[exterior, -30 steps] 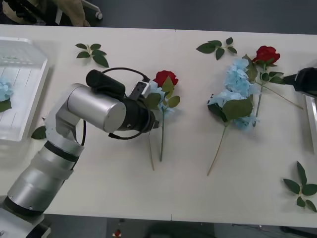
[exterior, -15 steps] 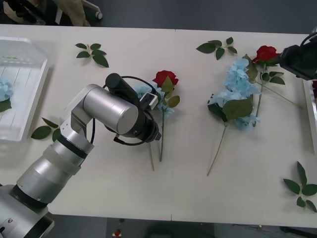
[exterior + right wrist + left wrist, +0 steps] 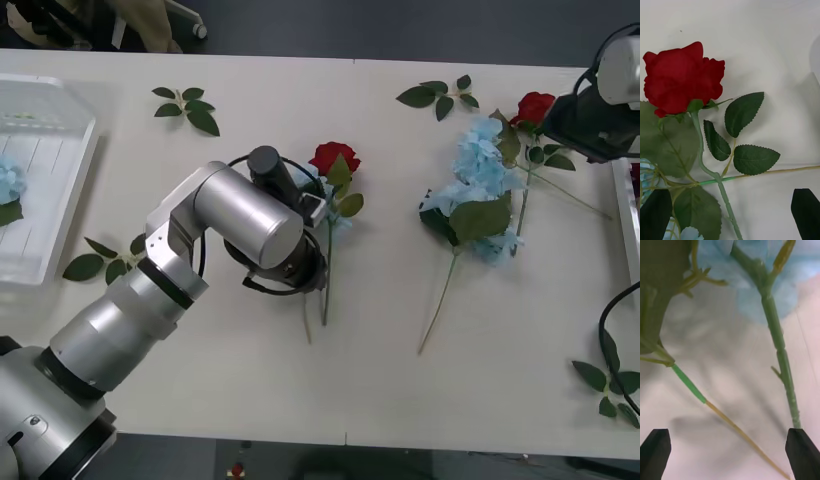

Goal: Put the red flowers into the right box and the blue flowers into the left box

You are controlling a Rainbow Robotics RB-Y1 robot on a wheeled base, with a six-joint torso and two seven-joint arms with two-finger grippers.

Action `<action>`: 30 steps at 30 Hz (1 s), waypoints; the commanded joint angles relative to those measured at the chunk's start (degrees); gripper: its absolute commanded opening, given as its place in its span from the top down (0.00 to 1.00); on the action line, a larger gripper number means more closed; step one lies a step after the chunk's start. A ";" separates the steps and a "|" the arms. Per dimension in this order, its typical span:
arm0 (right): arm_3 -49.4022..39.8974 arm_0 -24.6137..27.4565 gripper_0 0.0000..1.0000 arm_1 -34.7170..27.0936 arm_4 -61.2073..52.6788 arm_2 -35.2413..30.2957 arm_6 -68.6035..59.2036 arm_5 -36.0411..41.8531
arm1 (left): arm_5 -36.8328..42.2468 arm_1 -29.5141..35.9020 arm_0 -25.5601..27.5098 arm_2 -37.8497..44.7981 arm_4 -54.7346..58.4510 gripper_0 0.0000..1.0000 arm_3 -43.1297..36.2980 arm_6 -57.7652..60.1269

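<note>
A red rose [image 3: 335, 157] lies left of the table's middle, its stem crossing a pale blue flower [image 3: 334, 222] that my left arm partly covers. My left gripper [image 3: 730, 453] is open low over both stems, the rose's green stem [image 3: 779, 348] by one finger and the thinner stem [image 3: 688, 384] between. Another red rose [image 3: 536, 106] [image 3: 683, 77] lies at the far right beside a big blue flower cluster [image 3: 478, 182]. My right gripper [image 3: 730, 215] hangs open above that rose's stem. The ribbed left box [image 3: 45, 235] holds one blue flower [image 3: 8, 184]. The right box's edge [image 3: 628, 235] shows at the right.
Loose green leaf sprigs lie at the far left [image 3: 190, 105], far middle [image 3: 440, 97], beside the left box [image 3: 105, 262] and near the front right corner [image 3: 608, 380]. Bare table stretches along the front edge.
My left arm has swung right and down over the two stems by the middle rose. My right arm has come in from the right edge to above the far right rose.
</note>
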 commanded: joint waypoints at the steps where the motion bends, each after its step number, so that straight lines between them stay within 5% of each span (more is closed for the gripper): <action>1: -0.56 -1.90 0.07 1.36 3.11 -0.90 -3.01 0.85 | -0.47 -0.27 -1.59 -0.44 -0.19 0.12 -0.65 1.87; 30: 0.49 -3.92 0.07 3.29 6.37 -6.71 -3.80 7.88 | -0.47 -0.27 -5.90 -8.79 -3.09 0.15 4.54 2.14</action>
